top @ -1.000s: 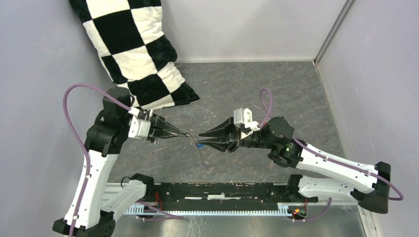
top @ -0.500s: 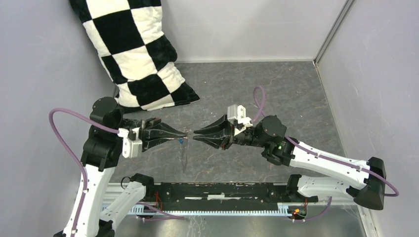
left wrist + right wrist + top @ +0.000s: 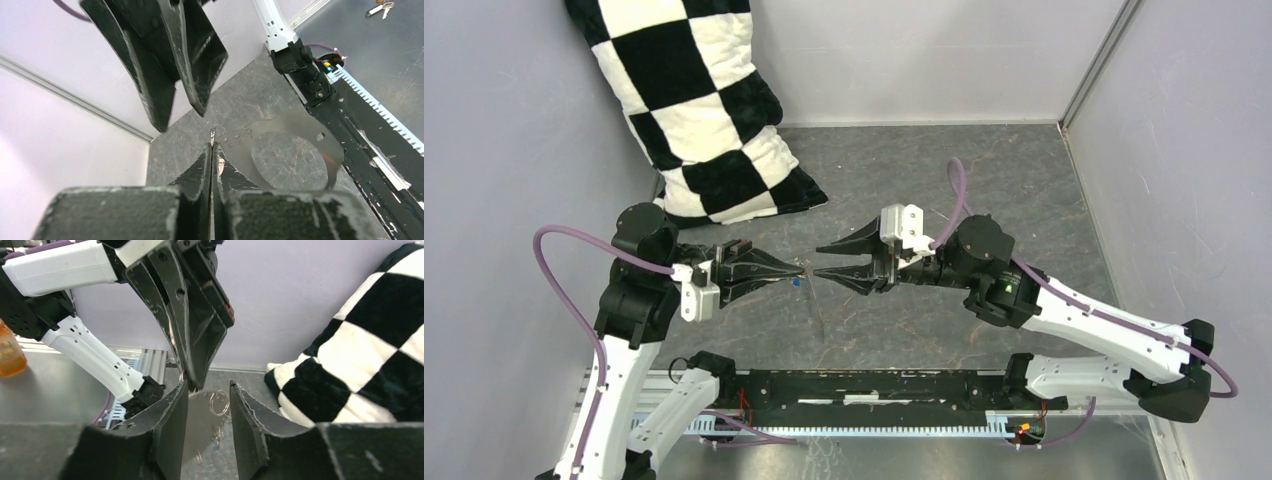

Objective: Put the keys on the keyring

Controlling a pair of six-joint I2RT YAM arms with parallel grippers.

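Change: Right gripper (image 3: pixel 816 260) has spread its jaws since half a second ago, when we saw its tips pinched nearly together; the hanging band now falls slightly farther right in the overhead view.
Left gripper (image 3: pixel 800 272): at centre frame, its black wedge-shaped fingers are pressed flat together, and they pinch one end of the keyring (image 3: pixel 292 121).
Right gripper now: jaws stand moderately apart, with nothing between them. Their scuffed black tips point left at the left gripper's tip, and the two nearly meet.
Keyring: a thin, flat grey band with a dull metallic sheen. In the left wrist view it curves out from the closed tips into a broad loop at centre right. From overhead we see it only as a faint line dropping below the tips.
Blue-headed key (image 3: pixel 795 283): a tiny blue speck just under the left gripper's tip. We cannot tell what it hangs from.
Red-headed key: we cannot make it out.
Table (image 3: pixel 944 180): a grey, marbled, matte surface.
Pillow (image 3: pixel 704 110): plush, with black-and-white checks, slumped against the wall at upper left.
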